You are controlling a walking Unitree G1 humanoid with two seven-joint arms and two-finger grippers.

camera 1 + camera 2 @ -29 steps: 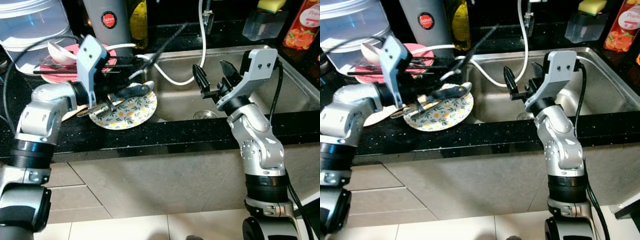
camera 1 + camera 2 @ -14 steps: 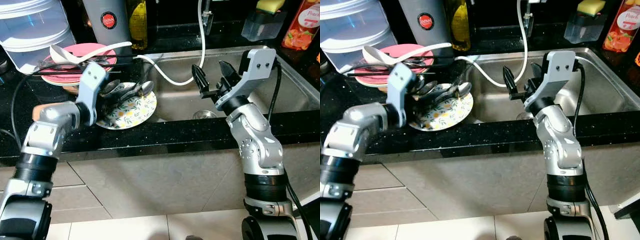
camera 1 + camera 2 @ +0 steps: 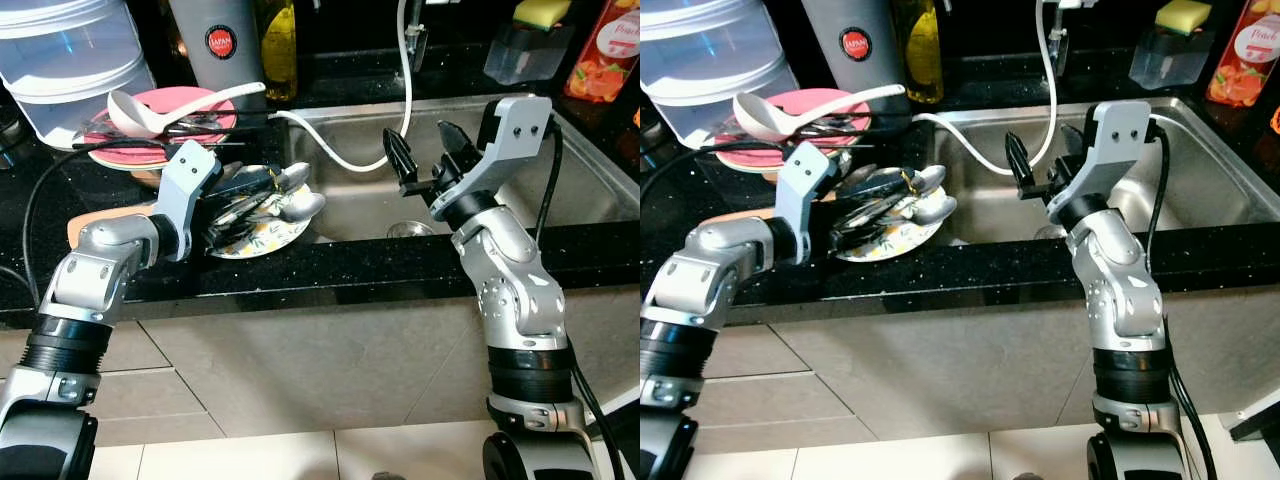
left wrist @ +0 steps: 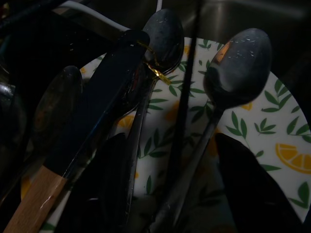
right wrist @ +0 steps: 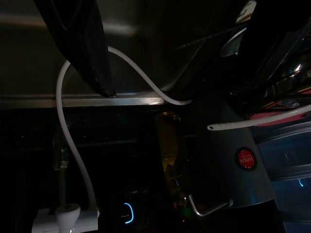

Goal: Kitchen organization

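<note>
L hand (image 3: 232, 212) low over the lemon-print plate (image 3: 285, 229), fingers spread w/ cutlery betw. them; wrist view shows the two dark fingers flanking spoon handles, not yet pinched, so read as open, prob. lining up to gather the bundle. Plate sits on black worktop (image 3: 300, 275) right at the sink (image 3: 560, 170) edge, slightly overhanging the basin; carries several spoons (image 4: 233, 73), a dark-handled wooden spatula and a thin dark stick, all lying roughly parallel, bowls toward the sink — convenient for one lengthwise grab. R hand (image 3: 432, 165) held up over the sink, fingers apart, holding nothing; judged parked clear so as not to crowd the L arm. Behind plate: pink plate (image 3: 150, 115) w/ white ladle (image 3: 135, 108) and chopsticks across it. White hose (image 3: 405, 90) loops down into the basin. Risk (judgement): loose spoons could slide off the plate edge into the sink if nudged.
</note>
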